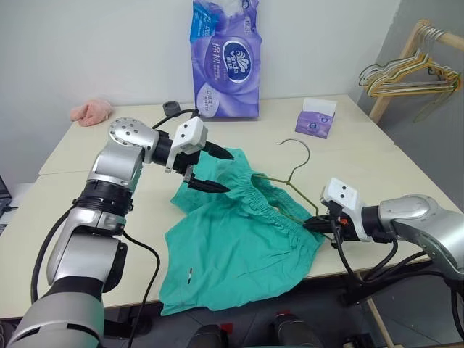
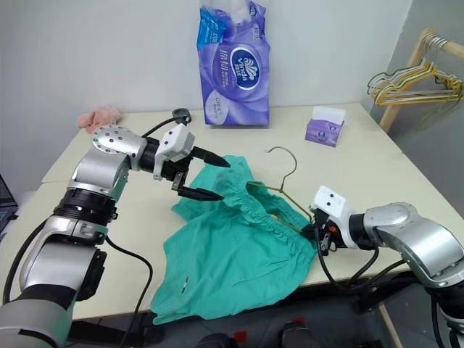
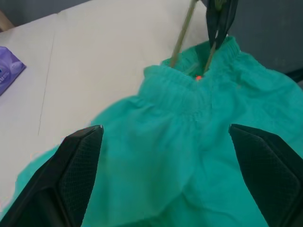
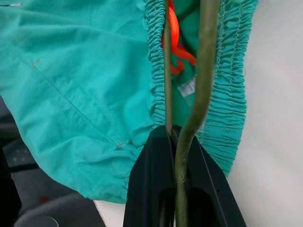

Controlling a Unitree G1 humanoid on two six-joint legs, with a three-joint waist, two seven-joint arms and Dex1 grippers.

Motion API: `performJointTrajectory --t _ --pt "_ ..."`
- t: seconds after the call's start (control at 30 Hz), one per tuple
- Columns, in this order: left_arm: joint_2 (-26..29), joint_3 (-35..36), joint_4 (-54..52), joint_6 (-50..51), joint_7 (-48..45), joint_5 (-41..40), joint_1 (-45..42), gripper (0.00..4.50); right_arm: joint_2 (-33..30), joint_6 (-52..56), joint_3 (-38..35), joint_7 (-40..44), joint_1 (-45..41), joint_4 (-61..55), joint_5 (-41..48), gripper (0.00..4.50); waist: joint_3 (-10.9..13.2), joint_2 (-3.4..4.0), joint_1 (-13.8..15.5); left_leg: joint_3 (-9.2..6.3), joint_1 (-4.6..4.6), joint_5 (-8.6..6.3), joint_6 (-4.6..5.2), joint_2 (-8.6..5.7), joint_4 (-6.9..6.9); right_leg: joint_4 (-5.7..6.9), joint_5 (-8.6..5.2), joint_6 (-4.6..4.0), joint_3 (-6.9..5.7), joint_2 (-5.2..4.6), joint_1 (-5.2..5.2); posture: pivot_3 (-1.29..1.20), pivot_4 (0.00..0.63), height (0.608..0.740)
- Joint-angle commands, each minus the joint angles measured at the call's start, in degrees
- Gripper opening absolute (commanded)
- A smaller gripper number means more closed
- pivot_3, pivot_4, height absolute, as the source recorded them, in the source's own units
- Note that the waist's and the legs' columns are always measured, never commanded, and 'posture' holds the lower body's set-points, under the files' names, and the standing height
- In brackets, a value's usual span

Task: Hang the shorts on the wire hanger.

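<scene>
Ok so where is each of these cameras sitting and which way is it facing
Head eyes: high on the head, looking forward and down at the table; both arms show, left gripper open above the shorts, right gripper shut on the wire hanger.
Left wrist: looks along its spread fingers down at the shorts.
Right wrist: looks along its closed fingers up the hanger wire at the waistband.
Shared: shorts and hanger appear in all views.
</scene>
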Motion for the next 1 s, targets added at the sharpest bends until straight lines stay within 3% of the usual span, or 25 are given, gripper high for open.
performJointTrajectory --t 0.03,0.53,0.67,1.0 --pt "-1.26 -0.24 3.72 -5.46 0.40 2.18 -2.86 4.49 -0.58 -2.23 0.20 0.51 -1.79 -3.53 -1.13 0.00 0.00 0.00 -0.01 0.01 0.00 0.00 0.00 0.00 0.00 0.01 0.00 0.00 0.01 0.00 -0.01 -0.14 0.025 0.740" --pt "-4.04 -3.57 2.16 -9.21 -1.86 3.98 2.20 4.49 0.17 -2.13 1.25 0.65 -3.45 -6.42 -1.90 0.00 -0.01 -0.01 -1.19 -0.02 -0.50 0.00 0.01 0.02 0.09 0.16 0.02 0.00 0.10 -0.02 -0.52 -0.15 0.026 0.740" --pt "-3.75 -5.17 2.11 -9.05 -1.88 4.88 3.17 3.68 0.65 -2.09 1.36 0.41 -3.88 -6.59 -1.89 0.00 -0.01 -0.01 -1.26 -0.04 -0.50 0.00 0.01 0.02 0.09 0.17 0.02 0.00 0.10 -0.01 -0.53 -0.15 0.026 0.740" --pt "-4.18 -5.22 0.07 -6.68 -1.83 4.55 4.99 0.66 0.41 -5.61 2.23 1.67 -4.14 -7.33 -4.35 0.00 -0.01 -0.01 -1.29 -0.05 -0.51 0.00 0.01 0.02 0.11 0.17 0.02 0.00 0.10 -0.02 -0.53 -0.15 0.031 0.740"
